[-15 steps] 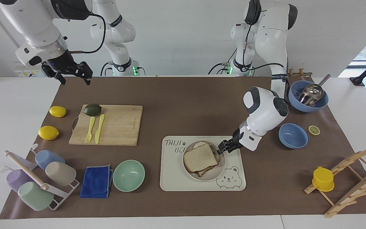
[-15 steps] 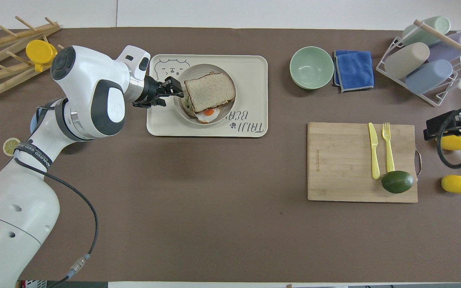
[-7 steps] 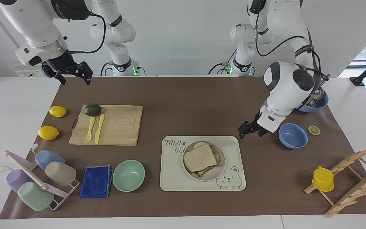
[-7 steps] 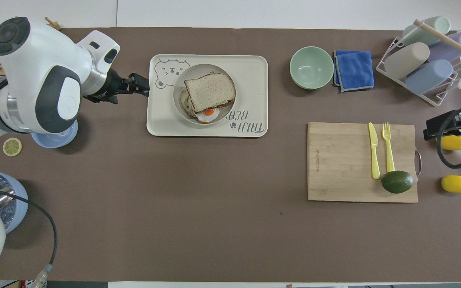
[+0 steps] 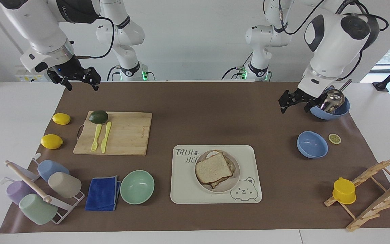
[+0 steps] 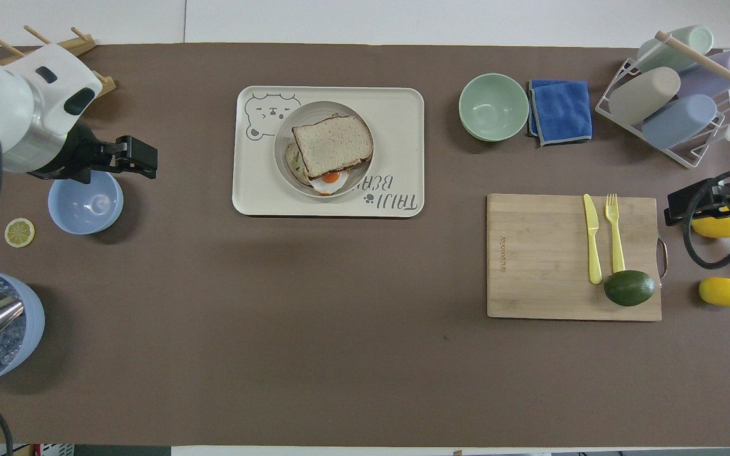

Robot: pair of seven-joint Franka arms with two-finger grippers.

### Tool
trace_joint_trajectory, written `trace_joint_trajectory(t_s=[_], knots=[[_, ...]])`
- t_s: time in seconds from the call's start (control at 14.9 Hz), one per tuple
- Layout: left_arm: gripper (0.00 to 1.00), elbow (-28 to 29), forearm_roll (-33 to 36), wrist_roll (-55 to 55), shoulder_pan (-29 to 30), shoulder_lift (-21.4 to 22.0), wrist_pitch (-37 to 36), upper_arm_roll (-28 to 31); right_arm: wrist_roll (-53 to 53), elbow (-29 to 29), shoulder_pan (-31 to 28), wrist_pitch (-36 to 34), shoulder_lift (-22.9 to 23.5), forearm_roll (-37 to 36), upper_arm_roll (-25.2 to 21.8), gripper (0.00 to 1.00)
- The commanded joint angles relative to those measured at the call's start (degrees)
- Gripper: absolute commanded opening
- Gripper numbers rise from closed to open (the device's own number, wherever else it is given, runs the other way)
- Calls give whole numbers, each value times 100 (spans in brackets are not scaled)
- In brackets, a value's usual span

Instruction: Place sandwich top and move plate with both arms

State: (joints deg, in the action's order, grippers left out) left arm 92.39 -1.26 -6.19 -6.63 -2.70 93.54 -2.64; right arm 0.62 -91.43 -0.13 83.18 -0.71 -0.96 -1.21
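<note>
- Lying on the egg slice (image 5: 222,177) in the plate (image 5: 235,181): sandwich top (image 5: 212,168), placing apparently done
- Hanging wide, empty: left gripper (image 5: 294,102), right gripper (image 5: 77,78), freeing both for moving the plate

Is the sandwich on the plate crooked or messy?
A bit crooked. The top slice of bread sits turned on the sandwich, so the fried egg pokes out from under its edge nearest the robots. The plate sits squarely on the tray. Nothing is spilled.

Sandwich top (image 5: 213,168) on egg slice (image 6: 327,179), on plate (image 5: 235,176), in tray (image 5: 185,189), bowl (image 5: 137,187) beside tray
</note>
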Motion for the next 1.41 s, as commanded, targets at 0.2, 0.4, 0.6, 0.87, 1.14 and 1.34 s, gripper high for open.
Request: trace_joint_trajectory(t_s=[0.2,0.4,0.6,0.87,1.14,1.34], knots=[[100,306,82,206,74,797,-854,18,-141,-156,-48,-13,-140,70,16,100],[100,341,74,153,4,850,-987,18,-176,-86,-31,-21,-114,0,16,100],[100,526,74,171,-5,929,-987,18,-176,-59,-40,-92,-105,0,16,100],[100,499,56,145,30,921,-1014,-8,-167,-51,-57,-22,-87,8,16,100],[100,438,-32,145,65,824,-679,-43,-176,-51,-66,-30,-87,8,16,100],[100,447,-137,145,74,850,-679,-17,-185,-51,-57,-30,-96,8,16,100]])
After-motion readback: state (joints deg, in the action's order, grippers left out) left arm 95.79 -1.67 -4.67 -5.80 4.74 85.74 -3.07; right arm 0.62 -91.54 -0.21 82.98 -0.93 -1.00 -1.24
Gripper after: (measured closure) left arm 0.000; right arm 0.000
